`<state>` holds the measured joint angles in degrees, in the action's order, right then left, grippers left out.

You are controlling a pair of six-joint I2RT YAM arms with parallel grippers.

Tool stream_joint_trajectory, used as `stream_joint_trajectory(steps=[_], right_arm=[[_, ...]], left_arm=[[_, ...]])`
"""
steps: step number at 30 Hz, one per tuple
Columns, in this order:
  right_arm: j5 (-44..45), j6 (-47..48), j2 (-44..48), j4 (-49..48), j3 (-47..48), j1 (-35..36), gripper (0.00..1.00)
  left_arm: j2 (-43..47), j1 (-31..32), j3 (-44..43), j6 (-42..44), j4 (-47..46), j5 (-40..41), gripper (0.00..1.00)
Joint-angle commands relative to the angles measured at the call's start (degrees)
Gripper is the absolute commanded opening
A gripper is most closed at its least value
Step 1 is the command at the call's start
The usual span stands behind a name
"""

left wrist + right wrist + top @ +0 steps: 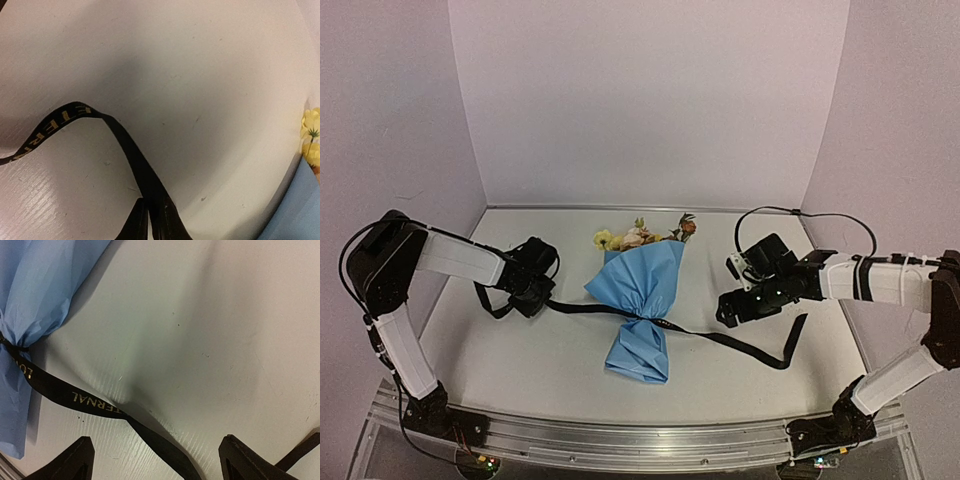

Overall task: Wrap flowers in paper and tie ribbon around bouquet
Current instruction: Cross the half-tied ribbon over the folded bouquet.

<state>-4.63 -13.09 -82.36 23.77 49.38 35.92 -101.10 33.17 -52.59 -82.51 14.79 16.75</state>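
Observation:
The bouquet lies mid-table: light-blue paper pinched at a narrow waist, with yellow, pink and orange flowers at its far rim. The black ribbon crosses the waist and trails both ways over the table. My left gripper is shut on the ribbon's left stretch; in the left wrist view the ribbon rises from between the closed fingertips of that gripper. To the right of the bouquet, my right gripper is open. In the right wrist view the lettered ribbon runs untouched between its wide fingers.
White booth walls close in the table on the left, back and right. An aluminium rail runs along the near edge between the arm bases. A black cable loops above the right arm. The ribbon's free right end lies on the table.

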Motion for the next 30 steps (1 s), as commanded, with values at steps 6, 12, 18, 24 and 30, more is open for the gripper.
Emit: stream_joint_trajectory(steps=[6, 12, 18, 24, 30], right_arm=[[-1.4, 4.2, 3.0, -2.2, 0.0, 1.3, 0.84], [-3.9, 9.1, -0.7, -3.5, 7.3, 4.5, 0.83], [-7.3, 8.6, -6.0, -10.9, 12.5, 8.5, 0.82], [-8.4, 6.5, -14.3, -22.7, 17.3, 13.3, 0.81], [-7.3, 3.9, -21.8, -30.5, 22.7, 16.7, 0.8]], left_arm=[[7.2, 0.1, -0.4, 17.6, -5.5, -2.5, 0.0], [16.6, 0.2, 0.3, 33.5, -11.3, -17.3, 0.0], [20.4, 0.6, 2.5, 38.3, -19.6, -35.6, 0.0], [20.5, 1.3, 2.4, 40.3, -24.6, -44.0, 0.0], [24.4, 1.5, 4.2, 39.2, -29.4, -44.8, 0.0]])
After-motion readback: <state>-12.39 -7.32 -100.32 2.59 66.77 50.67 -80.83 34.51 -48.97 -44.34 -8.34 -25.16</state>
